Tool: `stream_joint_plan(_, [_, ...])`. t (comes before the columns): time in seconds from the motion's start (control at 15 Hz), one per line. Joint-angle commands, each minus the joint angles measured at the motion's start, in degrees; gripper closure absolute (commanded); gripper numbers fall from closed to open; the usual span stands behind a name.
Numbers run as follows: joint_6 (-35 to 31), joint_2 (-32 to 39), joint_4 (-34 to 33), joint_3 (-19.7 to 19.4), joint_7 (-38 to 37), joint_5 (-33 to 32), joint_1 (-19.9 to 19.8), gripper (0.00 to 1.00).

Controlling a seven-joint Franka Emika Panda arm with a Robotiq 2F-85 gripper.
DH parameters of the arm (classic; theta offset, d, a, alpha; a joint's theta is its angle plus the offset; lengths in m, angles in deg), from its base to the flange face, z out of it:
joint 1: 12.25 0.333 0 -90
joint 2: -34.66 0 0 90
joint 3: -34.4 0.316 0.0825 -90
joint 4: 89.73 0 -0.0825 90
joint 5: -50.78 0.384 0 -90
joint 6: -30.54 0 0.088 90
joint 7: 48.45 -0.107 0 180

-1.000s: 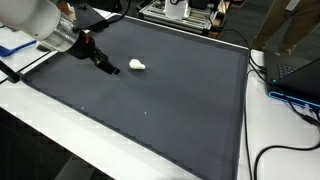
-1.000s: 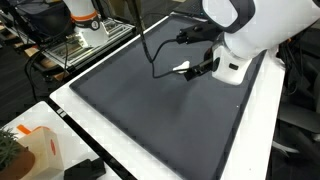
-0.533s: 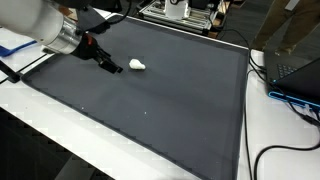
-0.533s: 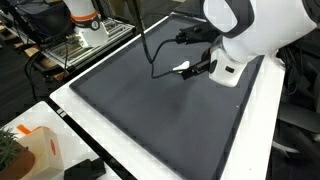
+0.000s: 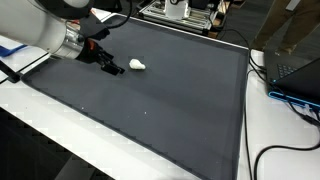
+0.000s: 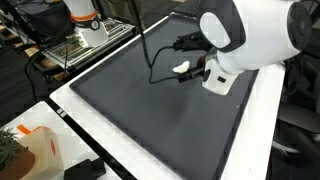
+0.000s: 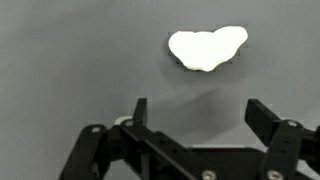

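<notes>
A small white crumpled lump [image 7: 207,48] lies on the dark grey mat [image 7: 70,60]. In the wrist view my gripper [image 7: 200,112] is open, its two black fingers wide apart with nothing between them, and the lump sits just beyond the fingertips. In an exterior view the white lump [image 5: 137,66] rests near the mat's far left part, with the gripper [image 5: 112,67] a short way to its left, low over the mat [image 5: 150,110]. In an exterior view the arm's white body hides most of the gripper [image 6: 186,75]; the lump [image 6: 182,68] shows just beside it.
The mat [image 6: 140,110] covers most of a white table [image 5: 40,130]. Black cables [image 5: 285,150] and a laptop [image 5: 295,70] lie off the mat's right side. A metal rack [image 5: 185,12] stands behind. A cable [image 6: 150,50] hangs across the mat. A black device [image 6: 85,170] lies on the table edge.
The arm has swung and tilted a little over the mat, keeping the gripper near the white lump. The jaws have stayed open and the lump has not moved.
</notes>
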Motion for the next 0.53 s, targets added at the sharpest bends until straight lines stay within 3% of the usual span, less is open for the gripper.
stream_joint_plan(0.0, [2.99,3.01,-4.26,0.99,-1.45,1.69,-1.29,0.00])
stream_joint_plan(0.47, [-9.00,-13.55,14.77,0.45,5.26,0.18,2.97,0.00])
